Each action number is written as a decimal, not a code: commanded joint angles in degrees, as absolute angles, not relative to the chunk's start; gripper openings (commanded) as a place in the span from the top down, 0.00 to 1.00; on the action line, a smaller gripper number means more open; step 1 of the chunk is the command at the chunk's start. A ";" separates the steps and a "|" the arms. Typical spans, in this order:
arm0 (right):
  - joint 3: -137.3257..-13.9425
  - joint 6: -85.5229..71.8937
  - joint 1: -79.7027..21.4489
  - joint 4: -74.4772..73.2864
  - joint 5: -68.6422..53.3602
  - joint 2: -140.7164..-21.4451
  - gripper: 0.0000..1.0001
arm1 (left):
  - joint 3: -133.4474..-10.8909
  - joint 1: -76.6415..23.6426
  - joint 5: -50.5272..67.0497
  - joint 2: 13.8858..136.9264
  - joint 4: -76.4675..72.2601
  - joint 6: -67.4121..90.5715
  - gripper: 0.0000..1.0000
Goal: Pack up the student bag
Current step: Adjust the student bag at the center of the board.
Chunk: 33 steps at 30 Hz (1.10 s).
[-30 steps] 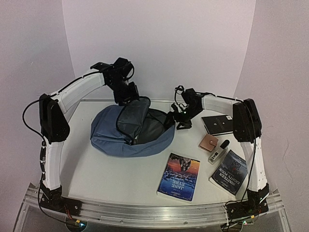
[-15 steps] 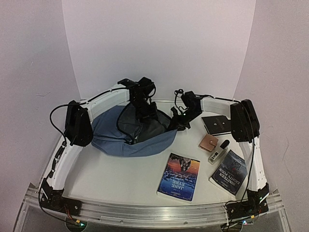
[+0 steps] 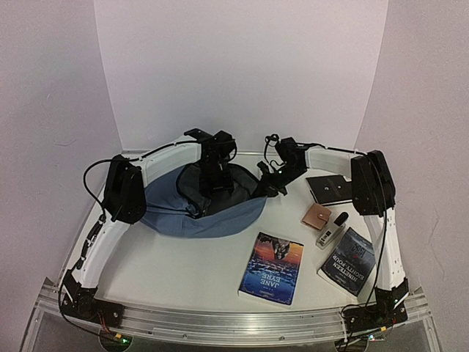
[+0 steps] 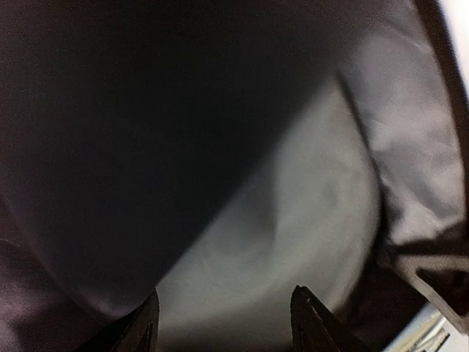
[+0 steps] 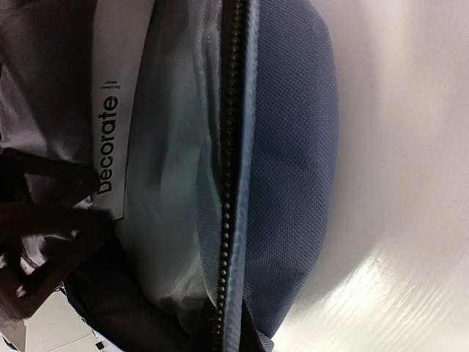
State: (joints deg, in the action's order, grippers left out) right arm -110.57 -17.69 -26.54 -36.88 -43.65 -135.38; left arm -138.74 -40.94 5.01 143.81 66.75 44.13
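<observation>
The student bag (image 3: 192, 215), slate-blue and soft, lies at the table's middle left with its main opening facing up. My left gripper (image 3: 215, 178) reaches down into that opening. In the left wrist view its jaws (image 4: 223, 308) stand open, with only the grey lining (image 4: 293, 213) in front of them. My right gripper (image 3: 262, 188) is at the bag's right rim. In the right wrist view it (image 5: 233, 328) is shut on the zipper edge (image 5: 229, 183) of the bag (image 5: 293, 161).
A blue-orange book (image 3: 272, 268) lies front centre and a dark book (image 3: 350, 260) front right. Near the right arm are a brown wallet (image 3: 317, 216), a small bottle-like item (image 3: 330, 229) and a black flat case (image 3: 330, 188).
My left arm swung in from the back left and lowered its gripper into the bag's opening. My right gripper went from open to shut on the bag's right rim.
</observation>
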 commanded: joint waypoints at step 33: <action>-105.57 -14.50 -26.64 -36.56 -43.68 -127.86 1.00 | -128.39 -34.86 -2.05 124.86 59.66 45.38 0.30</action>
